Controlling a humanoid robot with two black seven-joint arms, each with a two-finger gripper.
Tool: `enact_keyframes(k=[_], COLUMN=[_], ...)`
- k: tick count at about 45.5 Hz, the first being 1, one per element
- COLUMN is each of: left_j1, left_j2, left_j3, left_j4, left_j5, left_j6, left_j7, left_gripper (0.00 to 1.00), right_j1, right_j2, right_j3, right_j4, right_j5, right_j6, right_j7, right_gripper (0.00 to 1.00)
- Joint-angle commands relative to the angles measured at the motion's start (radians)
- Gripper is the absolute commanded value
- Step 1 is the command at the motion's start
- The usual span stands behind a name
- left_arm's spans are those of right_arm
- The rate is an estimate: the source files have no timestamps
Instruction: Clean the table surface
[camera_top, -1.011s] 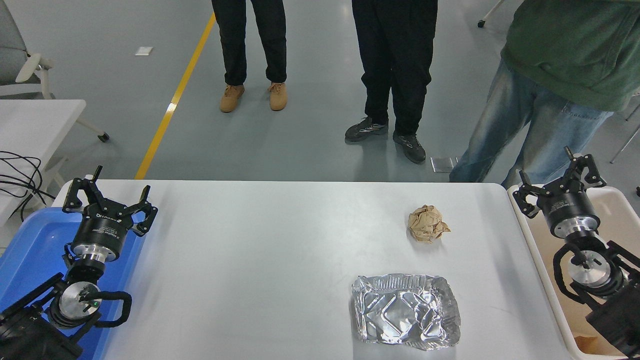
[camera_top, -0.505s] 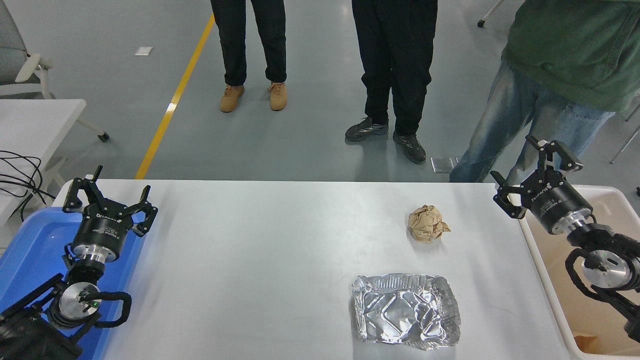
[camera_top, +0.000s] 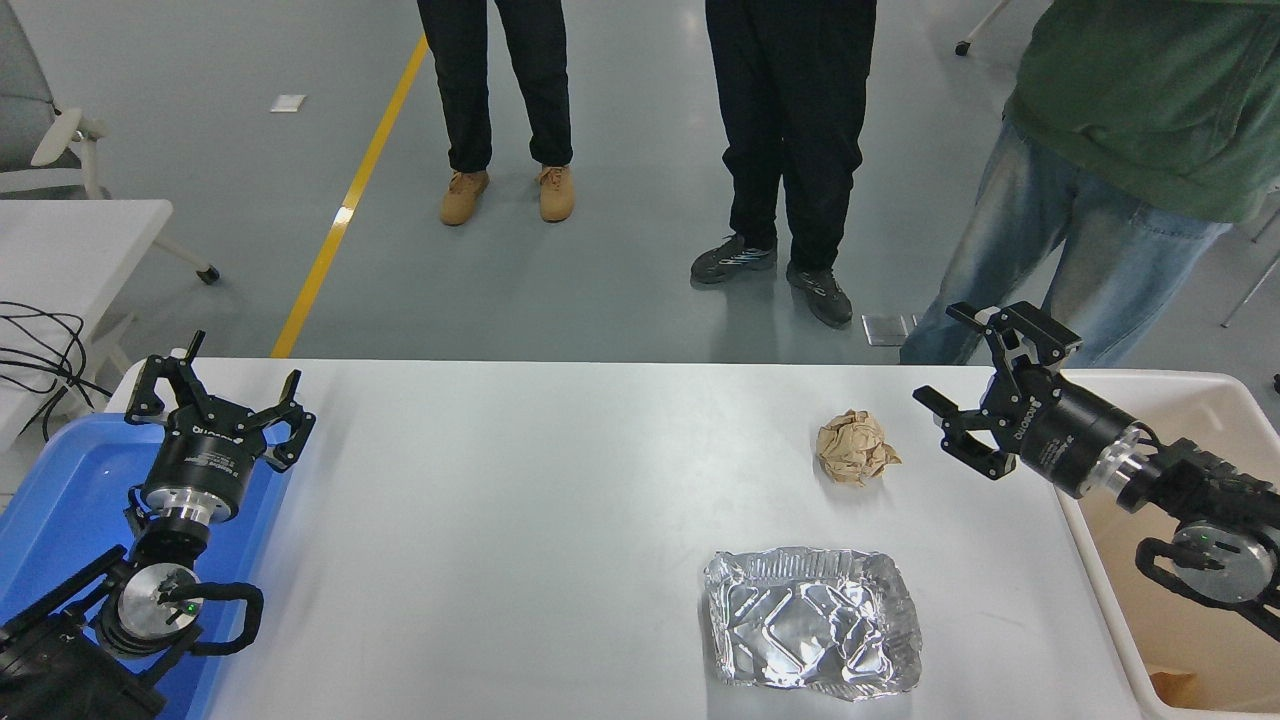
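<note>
1. One view only, from high on the robot's side, looking forward and down.
2. It takes in the whole table surface (camera_top: 520, 520) at middling range.
3. Beyond the far edge, floor and standing legs show.

I saw the right gripper (camera_top: 968, 385) w/ fingers spread, just right of the crumpled brown paper ball (camera_top: 855, 447) on the table surface (camera_top: 520, 500). Foil tray (camera_top: 810, 621) lay nearer me than the ball. Left gripper (camera_top: 218, 393) sat far left, fingers apart.

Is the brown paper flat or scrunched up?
Scrunched up: the brown paper is a wrinkled ball lying on the table surface.
</note>
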Motion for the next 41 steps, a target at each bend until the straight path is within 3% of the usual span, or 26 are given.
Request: enact_keyframes(k=[1,8,27,41], left_j1=[0.0,0.0,0.0,0.0], left_j2=[0.0,0.0,0.0,0.0], left_j3=[0.0,0.0,0.0,0.0], left_j4=[-0.001,0.0,-0.001,0.0], left_j5=[0.0,0.0,0.0,0.0], left_j6=[0.0,0.0,0.0,0.0], left_j7=[0.0,0.0,0.0,0.0], left_gripper=[0.99,0.99,0.99,0.99], right_j1=[0.031,0.02,0.028,0.029], right_j2=[-0.021,-0.035,-0.133,-0.17], right_j3=[-0.045,-0.07,-0.085,-0.168], right_j4=[0.044,0.049,0.199,0.197], right_j5=[-0.234,-0.485,-0.817,-0.907], right_j6=[-0.035,-0.07,-0.066,-0.052], right_j7=[-0.001,-0.001,0.002,-0.032], right_gripper=[0.99,0.99,0.99,0.99])
